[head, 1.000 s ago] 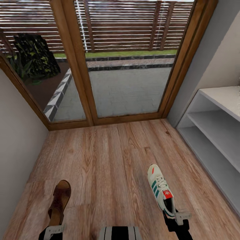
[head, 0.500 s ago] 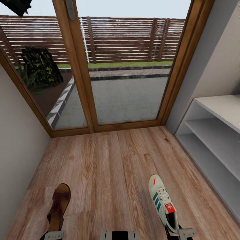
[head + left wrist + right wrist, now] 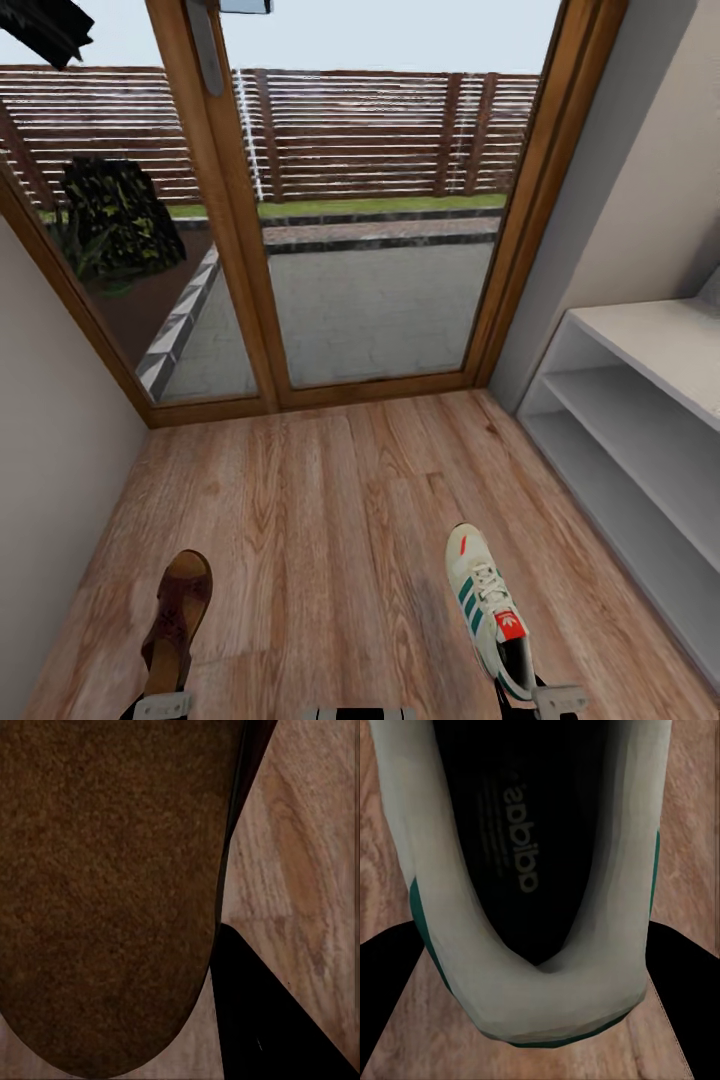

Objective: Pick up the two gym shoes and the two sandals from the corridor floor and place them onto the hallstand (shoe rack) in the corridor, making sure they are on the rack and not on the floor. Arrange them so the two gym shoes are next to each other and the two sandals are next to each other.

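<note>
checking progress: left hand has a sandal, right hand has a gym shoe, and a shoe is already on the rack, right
Not quite: the head view shows the hallstand shelves bare. The rest holds: the sandal is at the left hand and the gym shoe at the right hand.

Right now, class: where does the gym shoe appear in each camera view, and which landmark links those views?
Head view: gym shoe low and right of centre, heel at the right gripper.
Right wrist view: heel opening seen close up.
Left wrist view: a brown sandal instead.
Shared landmark: wood-plank floor.
</note>
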Controlling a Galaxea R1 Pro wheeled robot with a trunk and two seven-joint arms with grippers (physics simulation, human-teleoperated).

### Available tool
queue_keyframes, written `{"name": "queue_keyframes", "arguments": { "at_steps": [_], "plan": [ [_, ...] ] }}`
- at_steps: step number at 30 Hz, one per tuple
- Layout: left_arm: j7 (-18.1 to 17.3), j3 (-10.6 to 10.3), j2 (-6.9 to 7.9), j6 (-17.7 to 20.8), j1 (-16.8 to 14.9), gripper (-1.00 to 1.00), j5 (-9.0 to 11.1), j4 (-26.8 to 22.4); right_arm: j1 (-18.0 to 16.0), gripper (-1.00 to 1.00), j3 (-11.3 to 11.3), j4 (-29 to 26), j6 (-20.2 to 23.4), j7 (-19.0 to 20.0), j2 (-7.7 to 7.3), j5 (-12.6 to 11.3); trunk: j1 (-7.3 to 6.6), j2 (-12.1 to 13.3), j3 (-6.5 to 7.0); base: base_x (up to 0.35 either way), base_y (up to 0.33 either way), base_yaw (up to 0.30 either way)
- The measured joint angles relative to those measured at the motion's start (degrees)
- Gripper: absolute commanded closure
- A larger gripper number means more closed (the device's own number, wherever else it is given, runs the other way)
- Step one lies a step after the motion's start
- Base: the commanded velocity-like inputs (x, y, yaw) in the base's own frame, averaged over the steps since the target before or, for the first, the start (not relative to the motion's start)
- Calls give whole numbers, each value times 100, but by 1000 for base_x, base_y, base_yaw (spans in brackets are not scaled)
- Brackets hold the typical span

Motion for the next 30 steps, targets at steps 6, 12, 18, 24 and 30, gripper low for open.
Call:
{"name": "queue_keyframes", "arguments": {
  "at_steps": [6, 12, 18, 24, 30],
  "plan": [
    [0, 0, 0, 0, 0, 100, 4, 0, 1, 100, 0, 0, 0, 0, 0, 0, -132, 241, 161, 0, 0, -125],
    [0, 0, 0, 0, 0, 100, 6, 1, -1, 100, 0, -1, 0, 0, 0, 0, -264, 481, 320, 0, 0, -167],
    [0, 0, 0, 0, 0, 100, 8, 1, -1, 100, 0, -1, 0, 0, 0, 0, -395, 722, 478, 0, 0, -178],
    [-2, 0, 0, -3, 1, 100, 12, 5, -1, 100, 1, 0, 0, 0, 0, 1, -484, 884, 597, 0, 0, -203],
    [0, 0, 0, -8, 0, 100, 15, 9, -1, 100, 0, 0, 0, 0, 0, 0, -484, 884, 638, 0, 0, -229]
  ]
}}
